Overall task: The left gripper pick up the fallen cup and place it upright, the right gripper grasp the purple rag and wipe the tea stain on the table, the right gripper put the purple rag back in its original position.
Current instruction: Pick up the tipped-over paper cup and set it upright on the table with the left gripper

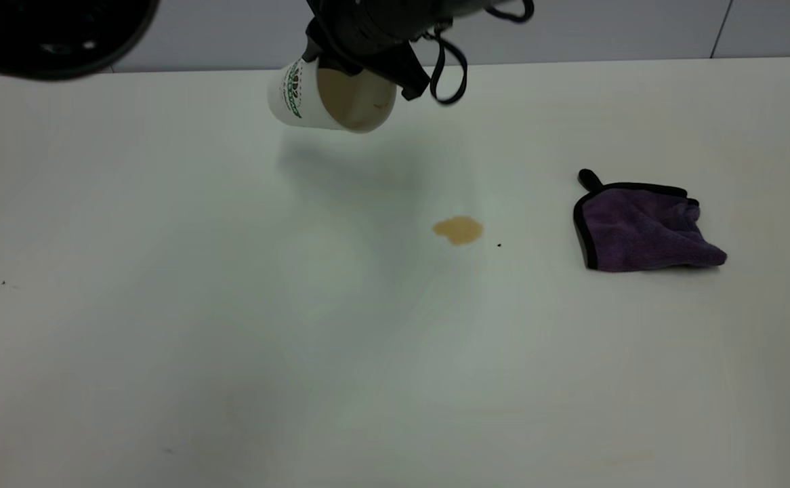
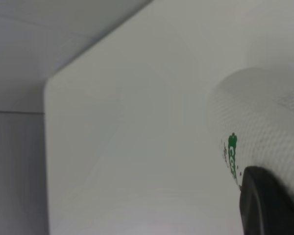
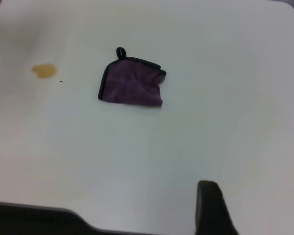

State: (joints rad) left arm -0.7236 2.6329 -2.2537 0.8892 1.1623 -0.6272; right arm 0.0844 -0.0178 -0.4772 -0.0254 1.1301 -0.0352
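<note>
While the cup [image 1: 327, 95] hangs clear of the surface [image 1: 232, 339] at the upper centre of the exterior frame, the left hand [image 1: 375, 51] is clenched on it from above, gripping at the rim. The cup's long axis is tilted, not vertical: its brown-stained mouth faces down and toward the camera, toward the lower right of the frame, and its base points up and to the left. Its shadow falls on the surface just below, apart from it, which confirms it is carried and not resting. The left wrist view shows the ribbed white wall with green lettering beside one black finger [image 2: 264, 205], and bare surface beyond.

Judgement: the coming move turns on that tilt. The base must swing down until the axis stands upright before the cup is lowered, and the set-down spot should stay apart from the tea stain [image 1: 458, 230], which lies below and to the right of the cup near the frame's centre.

The purple rag [image 1: 642, 227] lies crumpled at the right of the frame, well apart from the cup, with the stain between them. The right hand [image 3: 213, 208] shows only as one dark finger at the lower edge of its own wrist view; it is part open, not clenched. It is not over the rag, and the rag appears untouched.
</note>
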